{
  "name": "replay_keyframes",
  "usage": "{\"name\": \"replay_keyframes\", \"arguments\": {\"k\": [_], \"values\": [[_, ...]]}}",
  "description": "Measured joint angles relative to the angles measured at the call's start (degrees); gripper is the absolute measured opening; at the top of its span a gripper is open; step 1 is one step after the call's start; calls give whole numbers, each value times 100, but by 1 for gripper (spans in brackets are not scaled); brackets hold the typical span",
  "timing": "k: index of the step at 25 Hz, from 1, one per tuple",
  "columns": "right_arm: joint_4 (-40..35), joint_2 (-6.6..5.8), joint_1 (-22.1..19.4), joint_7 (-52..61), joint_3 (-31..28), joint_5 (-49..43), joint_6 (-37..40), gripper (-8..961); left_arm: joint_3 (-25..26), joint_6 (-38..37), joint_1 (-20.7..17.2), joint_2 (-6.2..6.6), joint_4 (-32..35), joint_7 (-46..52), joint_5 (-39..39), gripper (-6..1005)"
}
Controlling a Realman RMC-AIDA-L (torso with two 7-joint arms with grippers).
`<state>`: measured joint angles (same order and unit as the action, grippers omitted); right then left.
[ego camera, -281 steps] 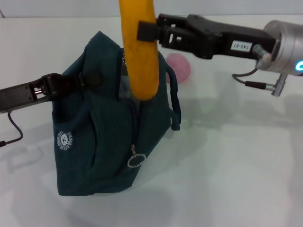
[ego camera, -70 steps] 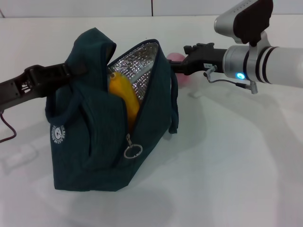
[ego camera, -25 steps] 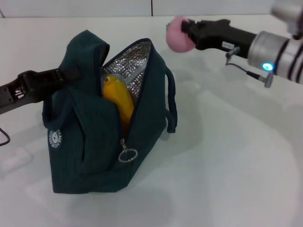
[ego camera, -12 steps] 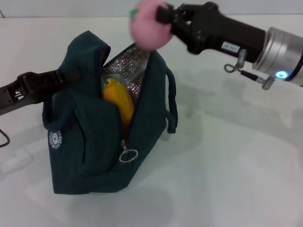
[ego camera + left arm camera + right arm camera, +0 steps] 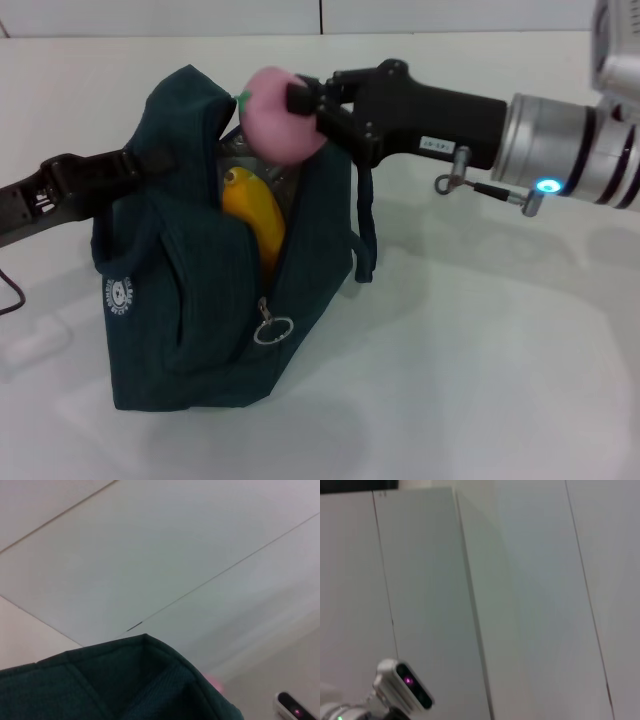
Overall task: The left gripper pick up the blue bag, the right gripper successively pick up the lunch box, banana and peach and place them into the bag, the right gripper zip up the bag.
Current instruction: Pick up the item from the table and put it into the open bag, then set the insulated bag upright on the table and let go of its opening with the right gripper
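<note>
White counter: right tool, gripping peach, has descended to the blue bag mouth; release is next; left tool clamps the bag.

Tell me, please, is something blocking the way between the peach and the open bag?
Nothing visible: the right end effector holds the peach directly over the bag opening; the banana inside leaves room.

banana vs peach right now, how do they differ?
The banana is yellow and long; the peach is pink and round. The banana stands inside the open blue bag; the peach hangs over the bag's mouth. The right gripper clamps the peach; nothing grips the banana. The left gripper holds the bag's top edge.
</note>
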<state>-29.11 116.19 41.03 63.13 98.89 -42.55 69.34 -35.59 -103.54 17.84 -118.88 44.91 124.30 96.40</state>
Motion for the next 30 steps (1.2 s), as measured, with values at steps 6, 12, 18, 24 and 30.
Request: {"name": "replay_keyframes", "arguments": {"k": [6, 12, 18, 24, 30], "values": [[-2, 3, 223, 10, 518, 1, -396, 102, 0, 0, 0, -11, 0, -18, 2, 46], [-44, 0, 248, 12, 601, 37, -493, 123, 0, 6, 0, -12, 0, -19, 2, 46], [-61, -21, 214, -18, 496, 40, -393, 369, 0, 10, -16, 8, 0, -19, 2, 47], [-8, -52, 159, -44, 283, 8, -302, 630, 0, 10, -22, 24, 0, -20, 0, 47], [91, -218, -210, -42, -445, -9, -319, 754, -1, 9, -36, 32, 0, -20, 0, 47]]}}
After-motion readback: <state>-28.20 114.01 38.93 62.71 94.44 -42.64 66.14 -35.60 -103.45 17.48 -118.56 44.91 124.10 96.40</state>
